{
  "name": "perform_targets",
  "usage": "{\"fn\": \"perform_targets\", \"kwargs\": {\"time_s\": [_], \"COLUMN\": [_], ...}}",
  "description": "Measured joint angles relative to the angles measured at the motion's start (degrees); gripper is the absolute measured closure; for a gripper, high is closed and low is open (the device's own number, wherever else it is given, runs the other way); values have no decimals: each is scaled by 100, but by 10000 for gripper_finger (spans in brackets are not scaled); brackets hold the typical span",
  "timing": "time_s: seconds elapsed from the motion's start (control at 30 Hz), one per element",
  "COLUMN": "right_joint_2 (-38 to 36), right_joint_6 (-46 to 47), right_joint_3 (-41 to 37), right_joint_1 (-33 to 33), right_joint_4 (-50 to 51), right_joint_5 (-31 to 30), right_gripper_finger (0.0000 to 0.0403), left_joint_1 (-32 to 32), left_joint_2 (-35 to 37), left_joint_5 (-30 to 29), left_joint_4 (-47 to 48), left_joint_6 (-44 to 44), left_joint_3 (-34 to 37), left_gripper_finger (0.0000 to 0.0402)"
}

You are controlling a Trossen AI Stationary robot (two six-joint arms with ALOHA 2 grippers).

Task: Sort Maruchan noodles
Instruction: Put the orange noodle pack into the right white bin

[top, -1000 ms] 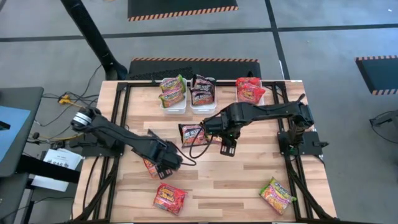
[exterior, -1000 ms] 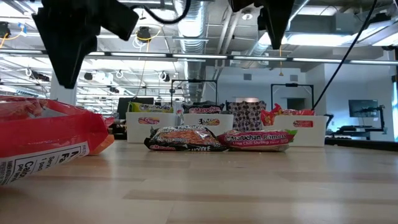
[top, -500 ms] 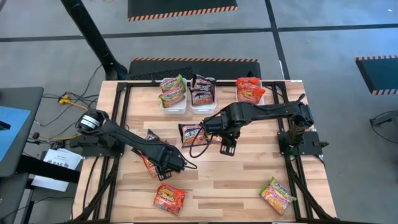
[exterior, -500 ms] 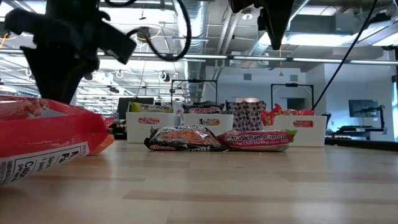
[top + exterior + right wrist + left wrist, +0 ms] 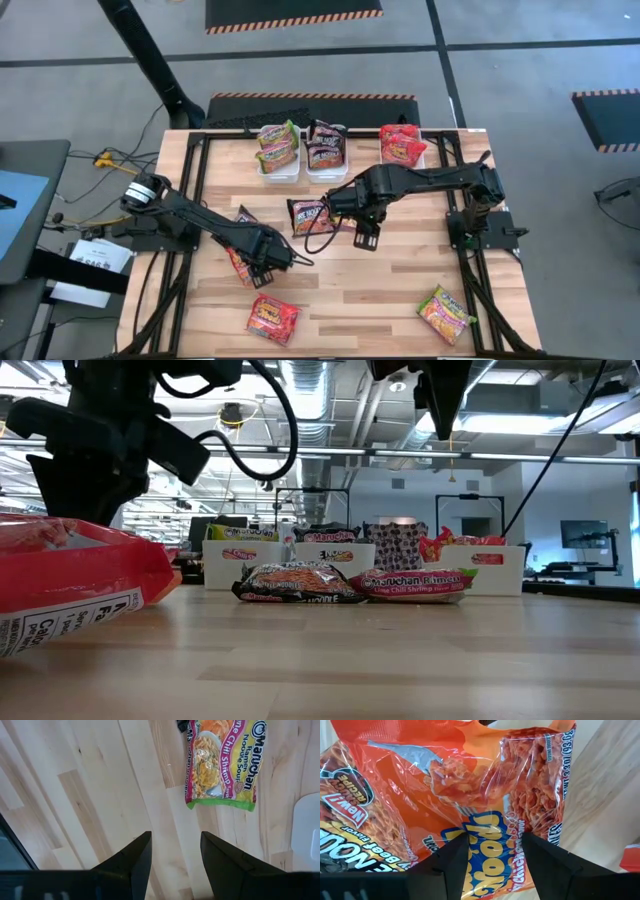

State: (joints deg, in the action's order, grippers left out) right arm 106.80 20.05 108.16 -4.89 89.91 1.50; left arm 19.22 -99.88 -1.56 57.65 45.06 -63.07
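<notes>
A: Where is the left gripper [image 5: 268, 262] sitting?

B: It is hovering low over an orange-red packet [image 5: 470, 805] near the table's [image 5: 380, 290] left-centre, fingers [image 5: 452, 862] apart, straddling the wrapper without clamping it.

A: And the right gripper [image 5: 172, 855]?

B: It is hanging above bare wood at mid-table, fingers spread, holding nothing. A lime chili shrimp packet [image 5: 220, 765] is lying just ahead of it, beside a dark packet [image 5: 308, 214].

A: The remaining noodles?

B: Sorted packets are filling three white trays [image 5: 281, 170] at the far edge. A red packet [image 5: 273, 319] and a green-yellow packet [image 5: 446, 313] are lying loose near the front edge.
</notes>
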Motion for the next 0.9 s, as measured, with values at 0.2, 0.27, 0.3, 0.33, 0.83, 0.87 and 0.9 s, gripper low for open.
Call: {"fn": "perform_targets", "kwargs": {"time_s": [0.2, 0.27, 0.3, 0.33, 0.83, 0.87, 0.9], "right_joint_2": [0, 0, 0, 0, 4, 4, 4], "right_joint_6": [0, 2, 6, 31, 243, 243, 243], "right_joint_3": [0, 0, 0, 0, 176, 243, 327], "right_joint_1": [4, 4, 4, 4, 56, 57, 60], "right_joint_4": [-79, -75, -77, -77, -11, -14, -10], "right_joint_5": [-4, -4, -4, -4, -9, -13, -18], "right_gripper_finger": [210, 210, 210, 210, 210, 210, 210], "left_joint_1": [-6, 1, 2, 2, 34, 47, 64], "left_joint_2": [-6, -13, -15, -15, 367, 419, 465], "left_joint_5": [128, 186, 207, 223, 132, 128, 97], "left_joint_4": [-218, -278, -298, -299, 18, 28, 51], "left_joint_6": [-222, -236, -238, -239, -553, -551, -553], "left_joint_3": [29, 26, 28, 28, -552, -591, -624], "left_gripper_finger": [297, 336, 356, 376, 400, 400, 400]}}
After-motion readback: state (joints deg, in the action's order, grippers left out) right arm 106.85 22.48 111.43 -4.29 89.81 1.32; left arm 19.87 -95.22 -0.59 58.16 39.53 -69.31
